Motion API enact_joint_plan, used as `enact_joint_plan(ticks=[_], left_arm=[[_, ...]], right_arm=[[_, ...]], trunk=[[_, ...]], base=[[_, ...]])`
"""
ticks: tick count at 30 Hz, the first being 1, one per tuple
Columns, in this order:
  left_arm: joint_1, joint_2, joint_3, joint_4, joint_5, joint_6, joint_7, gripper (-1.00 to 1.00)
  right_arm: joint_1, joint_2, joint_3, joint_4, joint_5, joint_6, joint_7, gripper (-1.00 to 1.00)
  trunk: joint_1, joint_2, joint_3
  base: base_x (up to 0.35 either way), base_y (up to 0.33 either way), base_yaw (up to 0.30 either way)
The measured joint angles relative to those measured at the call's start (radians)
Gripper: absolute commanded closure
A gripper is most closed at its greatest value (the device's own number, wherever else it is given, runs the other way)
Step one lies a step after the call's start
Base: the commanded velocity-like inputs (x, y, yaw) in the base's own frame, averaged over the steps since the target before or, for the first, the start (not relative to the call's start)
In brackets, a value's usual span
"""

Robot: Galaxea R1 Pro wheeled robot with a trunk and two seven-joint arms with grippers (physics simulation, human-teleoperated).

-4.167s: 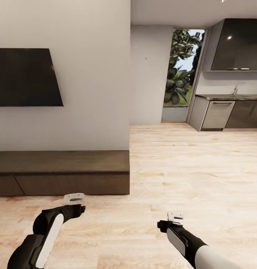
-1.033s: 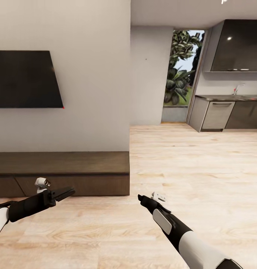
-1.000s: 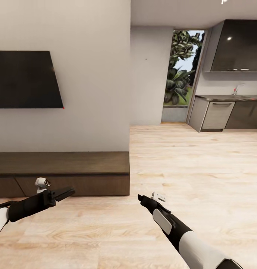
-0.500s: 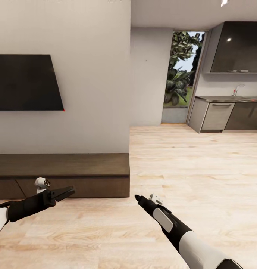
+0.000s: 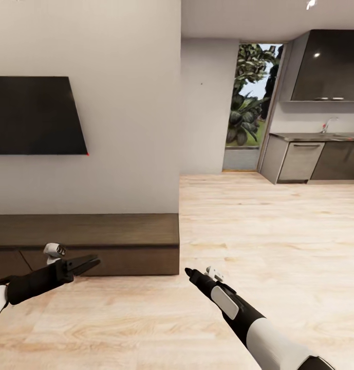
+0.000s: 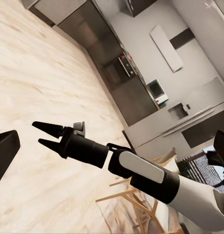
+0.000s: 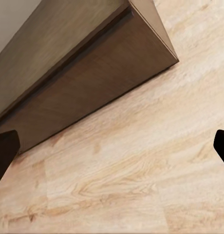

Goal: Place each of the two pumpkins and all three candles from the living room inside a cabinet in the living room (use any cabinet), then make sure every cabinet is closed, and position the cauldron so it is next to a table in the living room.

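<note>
Before the closed cabinet (image 5: 84,239), both arms are hovering over the floor (image 5: 259,231); right hand (image 6: 47,135) is gaping, empty. Left hand's (image 5: 89,263) state: gaping, empty; driving closer is risking a knock against the cabinet.

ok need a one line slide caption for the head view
Both arms held low over the wood floor in front of the closed dark cabinet, wall-mounted TV above, kitchen beyond.

Cabinet (image 5: 94,241), lower left of head view: dark brown, wood-grained. Floor (image 5: 279,231): pale blond planks. TV (image 5: 33,115), upper left: black. Wall (image 5: 125,103): light grey. Arm shells (image 5: 269,334): black-and-white.
</note>
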Motion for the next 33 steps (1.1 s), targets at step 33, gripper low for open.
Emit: enact_joint_plan(ticks=[33], left_arm=[[0.000,-0.001,0.004,0.004,0.003,0.000,0.000,-1.00]], right_arm=[[0.000,0.001,0.000,-0.007,-0.048,0.008,-0.004,-1.00]], trunk=[[0.000,0.000,0.000]], base=[[0.322,0.034,0.000]])
